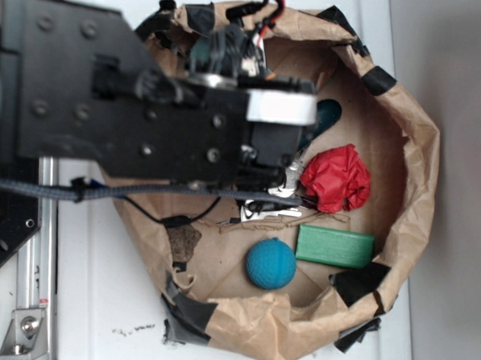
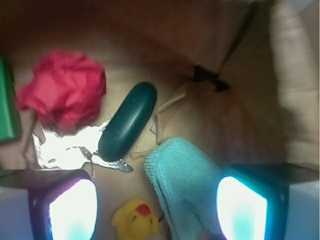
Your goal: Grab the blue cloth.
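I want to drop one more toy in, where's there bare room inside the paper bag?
Bare floor lies beyond the red wad and dark case, toward the far bag wall. It's crowded around the blue cloth, duck and gripper.

a robot test bench, lab-like: a black arm mount (image 1: 108,84) bolted beside an aluminium rail (image 1: 37,298) on a white tabletop (image 1: 105,302), with a taped brown paper bin (image 1: 418,173) of odd props (toys, scraps).

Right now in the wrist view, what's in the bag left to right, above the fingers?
Green block → red wad of fabric → dark teal case → blue cloth.
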Action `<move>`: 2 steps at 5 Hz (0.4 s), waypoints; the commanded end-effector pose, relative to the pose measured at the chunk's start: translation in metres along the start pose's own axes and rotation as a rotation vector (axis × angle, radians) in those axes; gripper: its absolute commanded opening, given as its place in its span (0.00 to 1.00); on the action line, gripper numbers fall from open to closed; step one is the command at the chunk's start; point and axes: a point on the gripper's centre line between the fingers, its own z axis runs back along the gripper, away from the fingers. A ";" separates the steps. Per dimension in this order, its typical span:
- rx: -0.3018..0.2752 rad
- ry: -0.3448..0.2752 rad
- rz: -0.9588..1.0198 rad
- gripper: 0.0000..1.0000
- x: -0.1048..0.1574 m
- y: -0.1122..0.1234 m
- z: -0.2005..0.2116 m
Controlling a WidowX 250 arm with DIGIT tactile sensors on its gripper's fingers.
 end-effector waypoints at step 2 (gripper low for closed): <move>-0.076 0.067 -0.008 1.00 -0.024 0.045 -0.029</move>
